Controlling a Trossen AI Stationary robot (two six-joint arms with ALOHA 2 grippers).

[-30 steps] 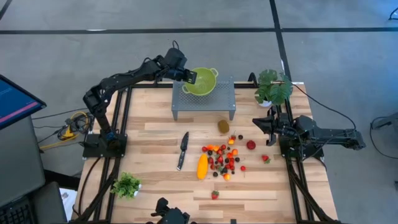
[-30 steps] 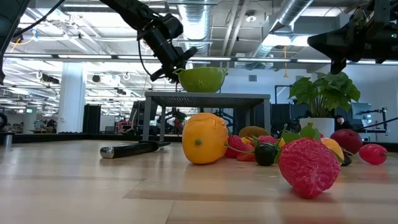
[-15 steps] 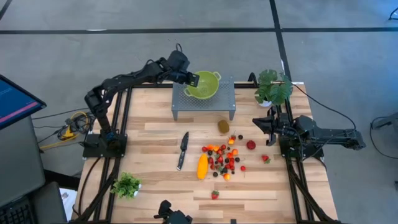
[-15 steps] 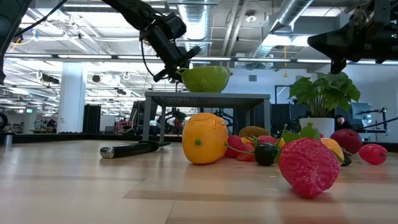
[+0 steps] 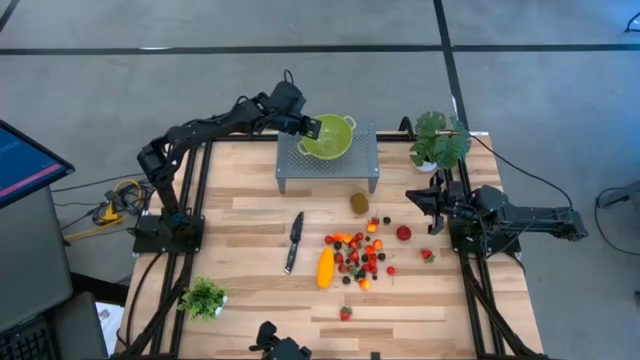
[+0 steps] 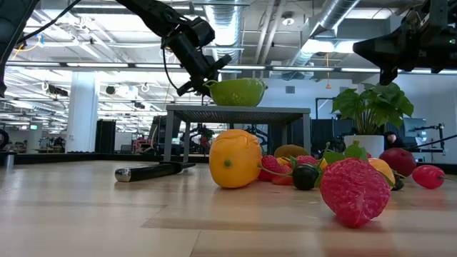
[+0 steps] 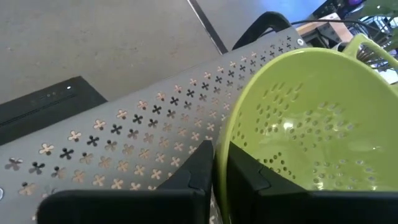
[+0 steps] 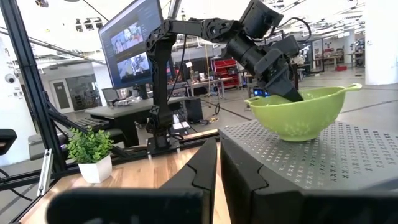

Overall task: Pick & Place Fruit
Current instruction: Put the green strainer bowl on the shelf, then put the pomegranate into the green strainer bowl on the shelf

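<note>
A lime-green colander point(image 5: 332, 138) sits over the grey perforated stand point(image 5: 350, 168) at the table's far edge. My left gripper point(image 5: 311, 126) is shut on its left rim. The small fruit pieces lie in a heap point(image 5: 358, 255) on the table. Beside them are the long yellow-orange fruit point(image 5: 325, 267) and the brown kiwi point(image 5: 359, 203). A red ball point(image 5: 403, 233) and two strawberries point(image 5: 428, 255) point(image 5: 345, 313) lie apart. My right gripper point(image 5: 411, 197) hovers shut, right of the kiwi. My left gripper pinches the colander's rim point(image 7: 231, 118) on its left side, with one finger point(image 7: 198, 163) outside the bowl and the other point(image 7: 244, 169) inside. The fingers come slanting down from the table's left. The colander point(image 6: 239, 91) is tilted; whether its bottom rests on the stand, I cannot tell.
A black-handled knife point(image 5: 293, 240) lies left of the fruit heap. One green plant point(image 5: 440, 140) stands at the far right corner, another point(image 5: 204, 297) near the left front. Bare wood shows left of the knife.
My left gripper has moved a little toward the table's right, carrying the colander along over the stand. The colander now sits about as tilted as before. In the last half second nothing has shifted.
</note>
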